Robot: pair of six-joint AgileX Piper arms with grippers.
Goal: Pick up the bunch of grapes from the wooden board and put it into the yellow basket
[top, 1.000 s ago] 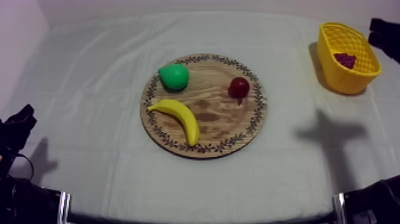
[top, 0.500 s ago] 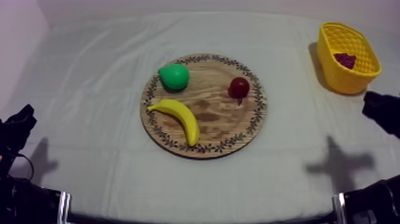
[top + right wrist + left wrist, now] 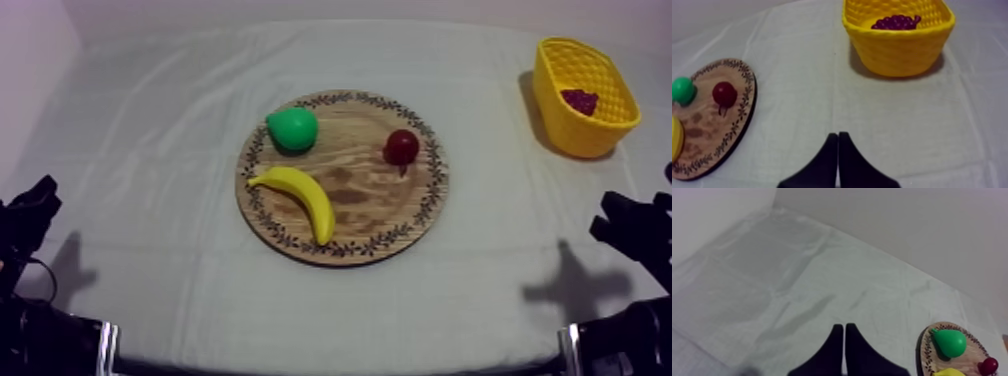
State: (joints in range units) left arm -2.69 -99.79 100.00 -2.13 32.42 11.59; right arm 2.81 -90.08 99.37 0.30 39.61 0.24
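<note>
**Grapes in basket, both grippers closed and empty**

You have the dark purple bunch of grapes point(image 3: 897, 22) lying inside the yellow basket point(image 3: 897, 52), the one with the woven-look wall. In the top view the basket stands at the table's far right, well apart from the round wooden board point(image 3: 370, 215) with a patterned rim.

On the board sit a green toy pear point(image 3: 292, 129) at its far left part, a yellow toy banana point(image 3: 300, 192) just nearer than the pear, and a small red fruit point(image 3: 401, 146) toward the right rim. None of the three touch.

Your right gripper point(image 3: 838, 136) has its two black fingers pressed together in a narrow wedge, holding nothing. It hangs over the bare grey-white cloth point(image 3: 150, 150), nearer than the basket, low at the table's right edge.

Your left gripper point(image 3: 844, 327) is the same: fingers together, empty, over bare cloth left of the board.
</note>
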